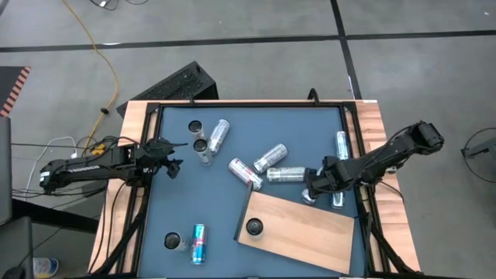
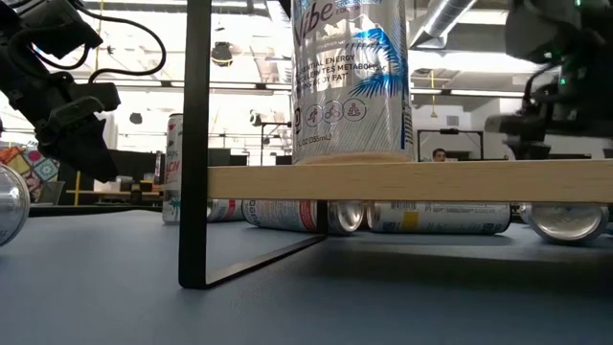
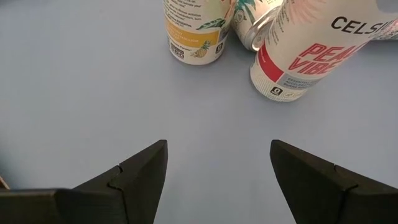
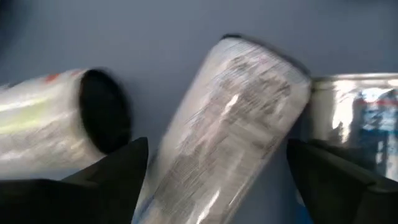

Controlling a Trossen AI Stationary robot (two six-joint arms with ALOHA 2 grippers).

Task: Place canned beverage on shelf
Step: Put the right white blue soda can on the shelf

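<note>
Right gripper [image 1: 310,188] reaches with fingers apart for a lying can [image 1: 286,175]; one can [image 1: 254,226] already stands on the shelf [image 1: 310,232].

To do this well, I judge the fingers should straddle the can across its width, midway along it, before closing, as neighbouring cans lie just beside it. The left gripper [image 1: 172,160], fingers apart and empty, waits near the table's left edge by the standing cans [image 1: 199,139]. The right wrist view shows the can between the open fingers, which the high view cannot resolve; the low view alone shows the shelf raised above the table [image 1: 194,201].
</note>
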